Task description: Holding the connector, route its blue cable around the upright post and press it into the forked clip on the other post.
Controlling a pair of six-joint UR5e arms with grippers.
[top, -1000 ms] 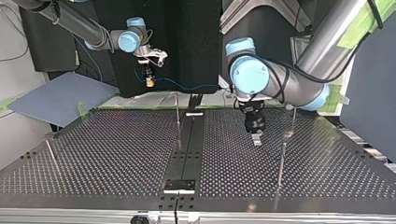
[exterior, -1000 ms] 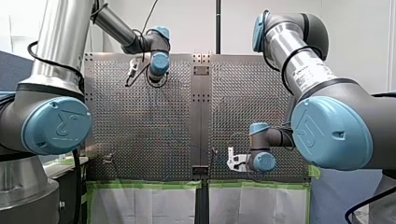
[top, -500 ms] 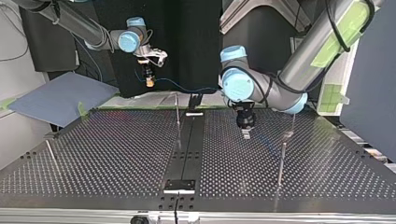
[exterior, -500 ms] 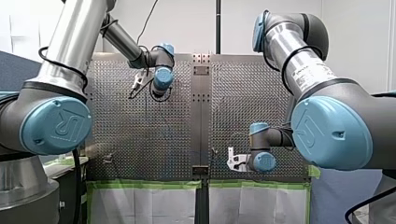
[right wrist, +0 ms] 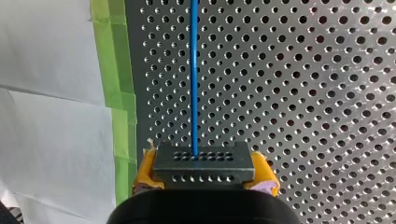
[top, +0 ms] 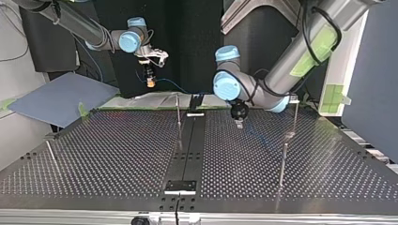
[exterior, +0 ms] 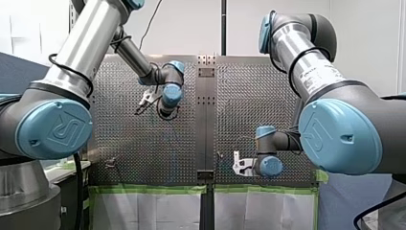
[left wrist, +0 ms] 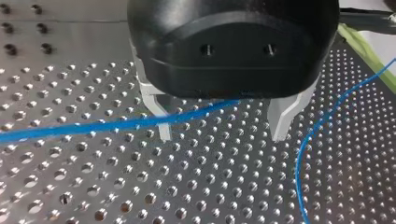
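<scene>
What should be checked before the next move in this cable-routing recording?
1. Dark perforated connector block held between the right jaws' yellow pads: ok.
2. Thin blue cable leaves the connector straight, unkinked: ok.
3. Left jaws open above the perforated metal table: ok.
4. Cable inside the left jaws: it crosses one metal finger; cannot tell.
5. Cable around the thin upright post: cannot tell.
6. Forked clip located: cannot tell, too small.

My left gripper (top: 239, 124) has moved nearer the middle rail (top: 190, 140)
</scene>
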